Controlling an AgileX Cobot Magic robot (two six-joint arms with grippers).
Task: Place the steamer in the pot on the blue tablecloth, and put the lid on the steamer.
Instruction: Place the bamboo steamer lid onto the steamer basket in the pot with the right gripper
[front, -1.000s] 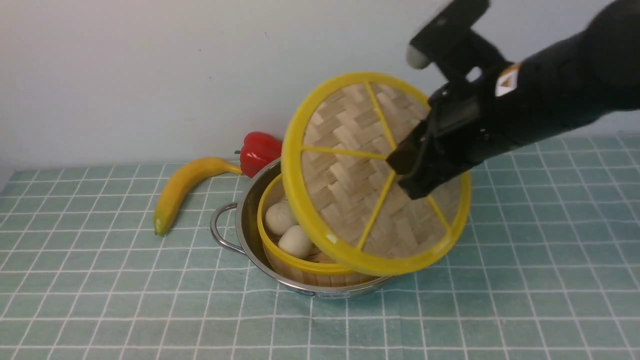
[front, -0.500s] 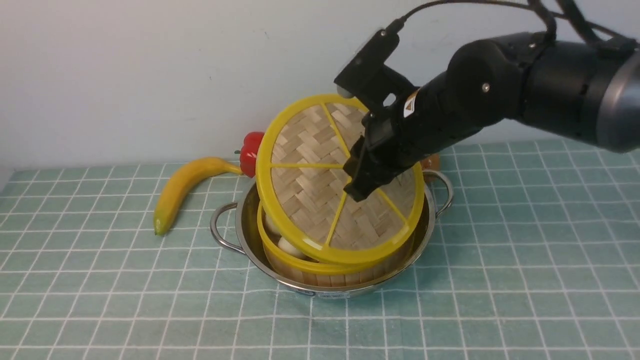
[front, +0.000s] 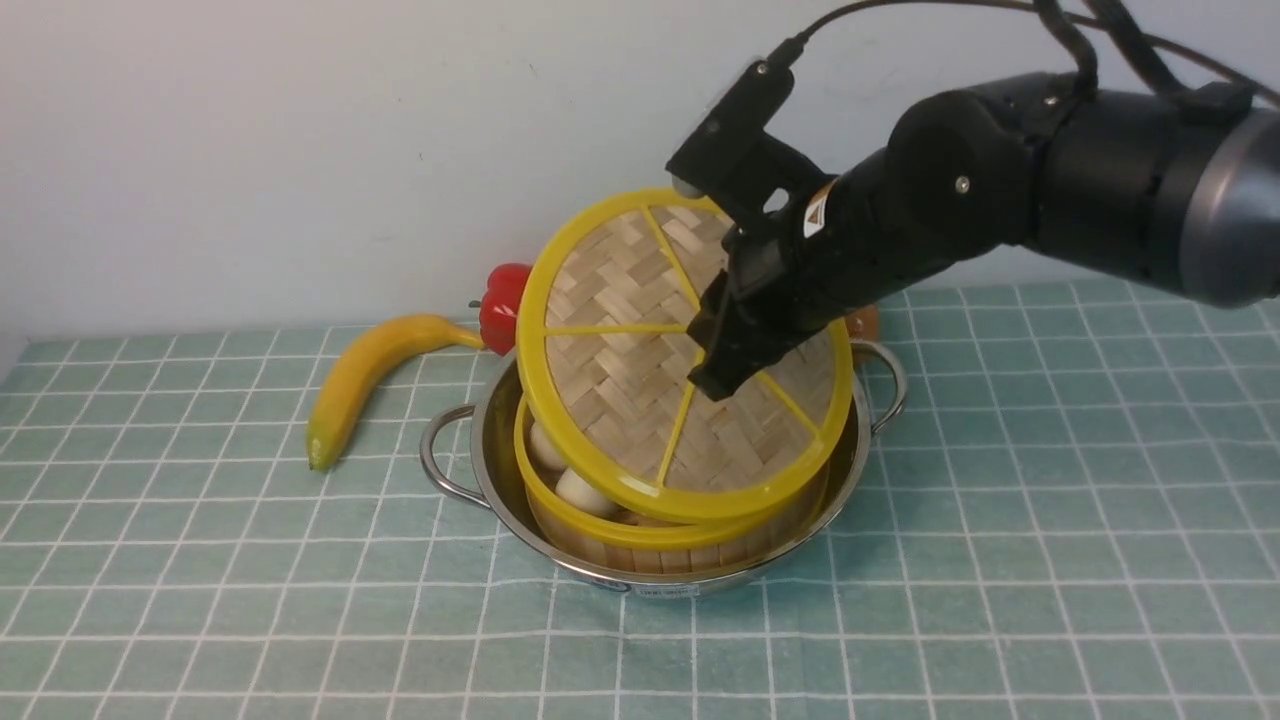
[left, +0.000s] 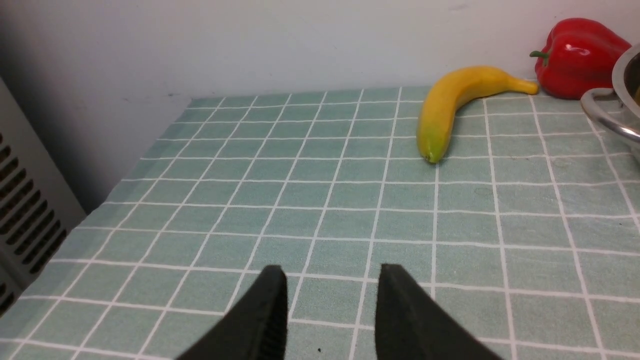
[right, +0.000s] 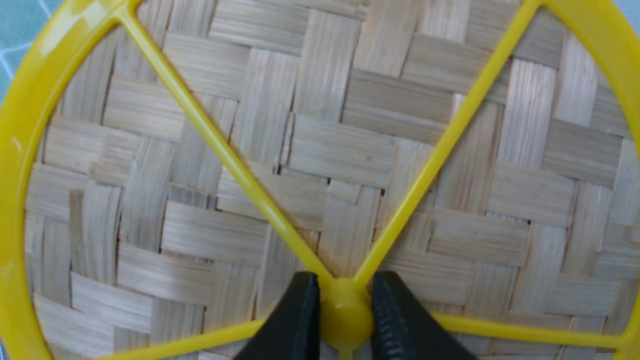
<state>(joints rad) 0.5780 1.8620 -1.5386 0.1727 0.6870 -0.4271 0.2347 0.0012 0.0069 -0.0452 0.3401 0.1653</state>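
One lid tilts face-rightward, hub clamped in the right claw; left claw stands parted.

Bright, even light; sharp frames, soft faint shadows

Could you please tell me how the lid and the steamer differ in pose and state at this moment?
The lid is tilted, far edge raised; the steamer sits level in the pot. The lid is clamped at its hub by the right gripper; the steamer is held by nothing. The lid is a flat woven disc; the steamer is a deeper basket holding pale buns. Both are round bamboo with yellow rims.
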